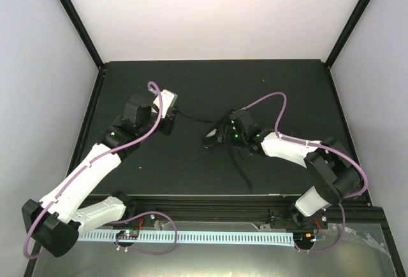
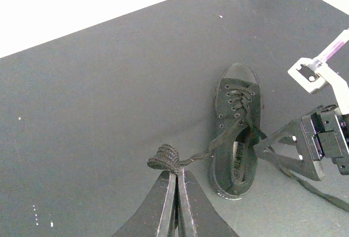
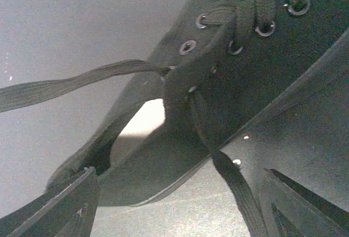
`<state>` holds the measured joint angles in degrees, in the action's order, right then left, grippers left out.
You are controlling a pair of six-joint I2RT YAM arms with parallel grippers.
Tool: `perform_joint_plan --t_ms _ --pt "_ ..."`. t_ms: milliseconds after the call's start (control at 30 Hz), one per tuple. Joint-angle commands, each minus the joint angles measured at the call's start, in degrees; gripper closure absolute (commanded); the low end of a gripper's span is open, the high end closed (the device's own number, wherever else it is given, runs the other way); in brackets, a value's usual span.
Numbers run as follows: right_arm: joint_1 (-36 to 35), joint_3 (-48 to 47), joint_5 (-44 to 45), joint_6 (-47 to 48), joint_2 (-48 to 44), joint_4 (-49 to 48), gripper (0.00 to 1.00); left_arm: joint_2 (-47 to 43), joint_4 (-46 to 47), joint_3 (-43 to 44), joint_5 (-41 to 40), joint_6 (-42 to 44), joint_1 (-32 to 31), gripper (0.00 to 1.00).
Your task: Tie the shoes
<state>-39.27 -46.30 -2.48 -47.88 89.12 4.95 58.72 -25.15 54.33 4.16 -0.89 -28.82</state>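
The small black shoe lies on the black mat, toe pointing away in the left wrist view. My left gripper is shut on the end of one thin black lace, which runs taut from the shoe to its fingers. My right gripper is open, its jaws wide apart at the heel side of the shoe. The pale insole patch shows through the shoe's opening. A second lace hangs down between the right fingers.
The black mat covers the table between white walls. The second lace trails toward the near edge. The right gripper's body sits just right of the shoe in the left wrist view.
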Motion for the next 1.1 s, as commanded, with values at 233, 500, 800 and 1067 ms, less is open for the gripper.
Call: perform_joint_plan --t_ms 233,500,800,1067 --pt "-0.54 -2.23 4.41 -1.91 6.02 -3.12 0.21 -1.07 1.02 -0.26 -0.06 2.11 0.55 0.98" --pt "-1.24 -3.84 3.73 -3.13 7.4 -3.92 0.21 -1.75 0.7 -0.41 -1.19 2.46 0.6 0.98" --pt "-1.34 -3.87 5.2 -4.11 5.88 -4.14 0.21 -1.52 0.9 -0.37 -1.16 2.56 0.55 0.98" --pt "-1.32 -5.51 4.48 -4.33 9.71 -2.51 0.21 -1.39 0.67 -0.56 -1.22 2.47 0.57 0.98"
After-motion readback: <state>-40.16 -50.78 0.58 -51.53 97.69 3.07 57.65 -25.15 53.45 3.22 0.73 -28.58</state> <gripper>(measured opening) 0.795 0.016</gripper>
